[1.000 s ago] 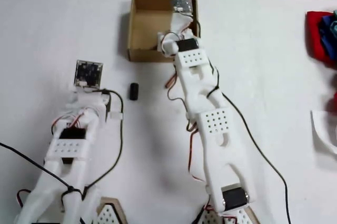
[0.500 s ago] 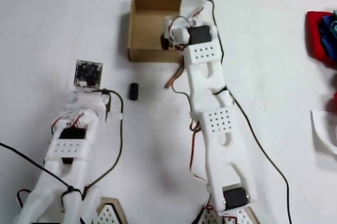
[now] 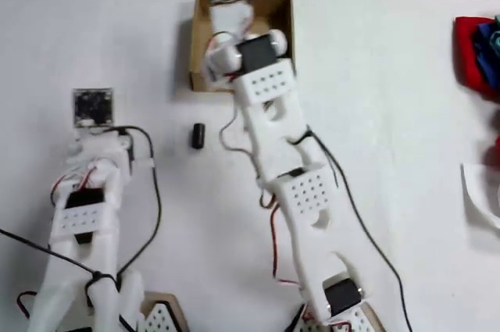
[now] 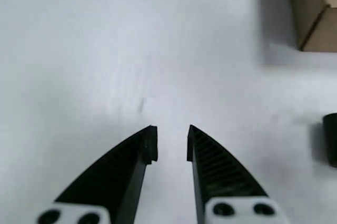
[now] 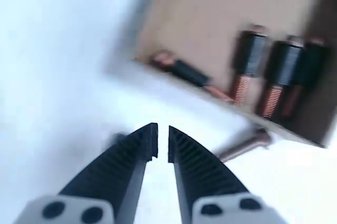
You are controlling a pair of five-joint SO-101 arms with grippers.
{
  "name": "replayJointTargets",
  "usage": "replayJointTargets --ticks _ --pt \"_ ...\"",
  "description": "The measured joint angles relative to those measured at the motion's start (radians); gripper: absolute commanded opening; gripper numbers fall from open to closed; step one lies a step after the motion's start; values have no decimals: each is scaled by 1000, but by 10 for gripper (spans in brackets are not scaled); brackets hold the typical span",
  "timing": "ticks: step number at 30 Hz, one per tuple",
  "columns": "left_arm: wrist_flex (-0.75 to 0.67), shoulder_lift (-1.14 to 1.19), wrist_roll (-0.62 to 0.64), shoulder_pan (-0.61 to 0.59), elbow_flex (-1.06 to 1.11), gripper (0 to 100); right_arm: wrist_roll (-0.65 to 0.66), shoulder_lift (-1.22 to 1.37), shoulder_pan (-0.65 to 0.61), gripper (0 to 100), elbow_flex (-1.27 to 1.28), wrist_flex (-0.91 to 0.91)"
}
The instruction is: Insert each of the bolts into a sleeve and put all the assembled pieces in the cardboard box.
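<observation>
Assembled pieces (image 5: 287, 63): several bolts in black sleeves lie inside the cardboard box (image 3: 194, 43).
Loose bolt (image 5: 246, 145): on the table (image 3: 391, 74), just outside the box's wall.
Loose sleeve (image 3: 198, 135): on the table near the box, not touching it.
Right gripper (image 5: 162, 142): at the box's rim, fingers a narrow gap apart, holding nothing.
Left gripper (image 4: 172, 142): well apart from the box, fingers slightly parted, empty.

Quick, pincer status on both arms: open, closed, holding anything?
Left pincer: open a little, holding nothing.
Right pincer: open only a crack, holding nothing.
</observation>
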Motion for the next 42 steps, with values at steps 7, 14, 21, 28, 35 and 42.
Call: replayJointTargets --ticks 7,14,21,28,35,42 --pt "0 0 101 -68 0 116 -250 -109 -95 170 371 -3" --pt "0 0 106 -68 0 116 -370 -52 -123 186 480 -106" --pt "0 0 106 -66 0 116 -374 35 -146 157 482 -222" --pt "0 0 106 -66 0 116 -374 92 -161 156 482 -287" --pt "0 0 106 -66 0 116 -374 115 -158 142 477 -288" --pt "0 0 106 -66 0 116 -374 120 -143 18 477 -247"
